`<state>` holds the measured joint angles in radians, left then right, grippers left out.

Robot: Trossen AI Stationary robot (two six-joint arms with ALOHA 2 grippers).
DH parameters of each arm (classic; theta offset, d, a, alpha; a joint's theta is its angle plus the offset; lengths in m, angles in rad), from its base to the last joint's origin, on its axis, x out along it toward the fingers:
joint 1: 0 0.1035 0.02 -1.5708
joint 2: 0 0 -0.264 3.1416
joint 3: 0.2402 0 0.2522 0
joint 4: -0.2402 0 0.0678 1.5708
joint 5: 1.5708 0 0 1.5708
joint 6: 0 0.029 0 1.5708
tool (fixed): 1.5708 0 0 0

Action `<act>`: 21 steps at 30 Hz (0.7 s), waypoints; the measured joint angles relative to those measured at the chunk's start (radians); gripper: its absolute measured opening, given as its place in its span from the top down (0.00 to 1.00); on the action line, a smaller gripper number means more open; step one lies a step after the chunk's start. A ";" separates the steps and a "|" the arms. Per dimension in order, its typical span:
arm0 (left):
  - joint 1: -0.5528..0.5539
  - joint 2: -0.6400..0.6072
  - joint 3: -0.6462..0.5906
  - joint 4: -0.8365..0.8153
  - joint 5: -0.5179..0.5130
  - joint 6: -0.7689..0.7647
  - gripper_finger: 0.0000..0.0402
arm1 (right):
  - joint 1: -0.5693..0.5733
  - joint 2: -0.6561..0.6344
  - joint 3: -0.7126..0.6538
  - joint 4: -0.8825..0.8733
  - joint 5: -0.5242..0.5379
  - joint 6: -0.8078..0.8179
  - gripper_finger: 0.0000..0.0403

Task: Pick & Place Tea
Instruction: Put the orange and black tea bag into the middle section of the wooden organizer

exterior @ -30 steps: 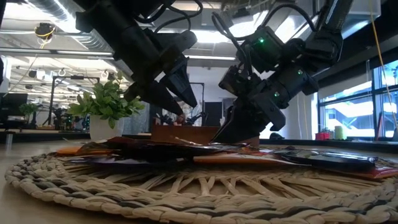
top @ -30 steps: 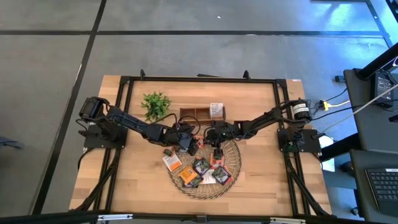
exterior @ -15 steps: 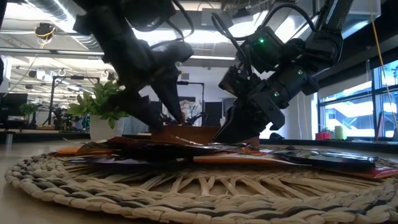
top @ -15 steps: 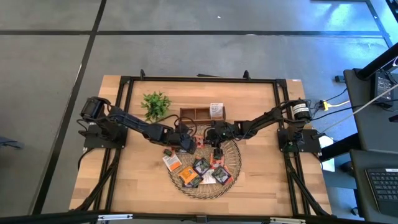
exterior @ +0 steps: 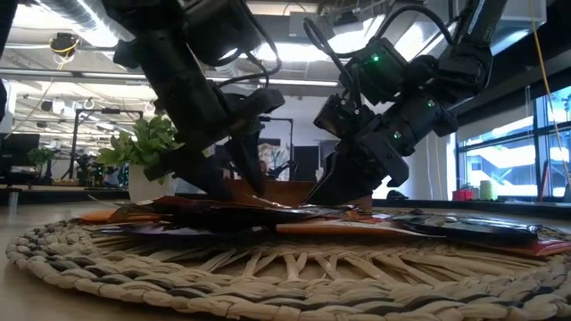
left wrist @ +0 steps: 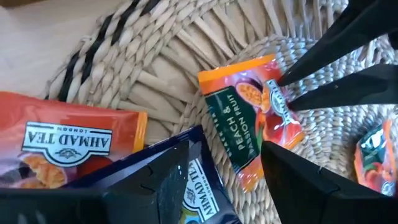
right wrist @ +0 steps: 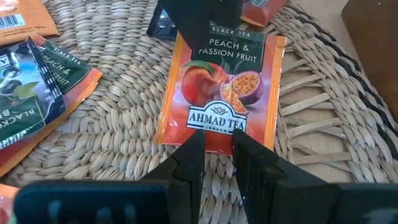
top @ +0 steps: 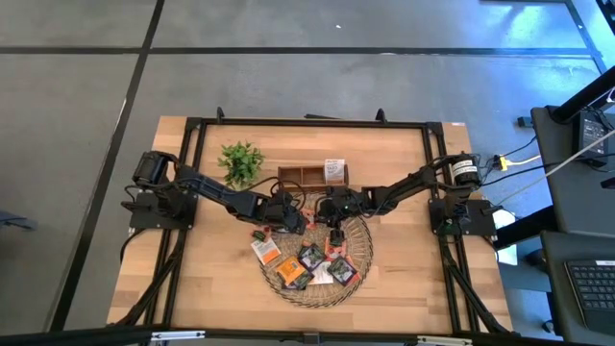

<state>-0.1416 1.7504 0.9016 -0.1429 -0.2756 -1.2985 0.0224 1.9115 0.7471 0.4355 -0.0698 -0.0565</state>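
Note:
A round woven tray (top: 317, 302) near the table's front middle holds several tea sachets (top: 312, 257). One orange peach-and-passion-fruit sachet (right wrist: 217, 81) lies flat on the weave. My right gripper (right wrist: 217, 140) is down on its logo end, its fingers nearly together. My left gripper (left wrist: 224, 155) hangs open just above the same sachet (left wrist: 245, 118), one finger on either side and touching nothing. One of its fingers is over a blue sachet (left wrist: 199, 180). In the low view both grippers (exterior: 236, 183) (exterior: 326, 192) reach down to the tray. My right gripper has its two fingertips (right wrist: 200, 135) on the orange sachet's logo end (right wrist: 214, 124), a narrow strip of that edge between them. The fingers slant down from the table's right. The sachet lies flat on the tray. I cannot tell whether the edge is pinched or only pressed.
Behind the tray stands a brown wooden box (top: 309, 176) with a white sachet (top: 333, 170) in its right compartment. A small green plant (top: 240, 161) stands at the back left. An orange-and-white sachet (top: 267, 252) lies over the tray's left rim.
My left gripper has sunk toward the tray and rolled about its own axis, staying open. It now straddles the orange sachet.

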 joint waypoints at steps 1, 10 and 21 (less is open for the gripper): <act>0.001 0.000 0.000 0.009 -0.002 0.004 0.51 | 0.001 0.000 0.000 0.000 0.000 0.000 0.79; 0.007 0.000 0.000 0.052 -0.001 0.039 0.55 | 0.002 0.001 0.000 0.000 0.002 0.000 0.79; 0.007 0.000 -0.001 0.072 0.035 0.051 0.64 | 0.003 0.001 -0.001 0.000 0.001 0.001 0.79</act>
<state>-0.1349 1.7504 0.9009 -0.0713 -0.2408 -1.2474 0.0250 1.9121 0.7464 0.4358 -0.0692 -0.0551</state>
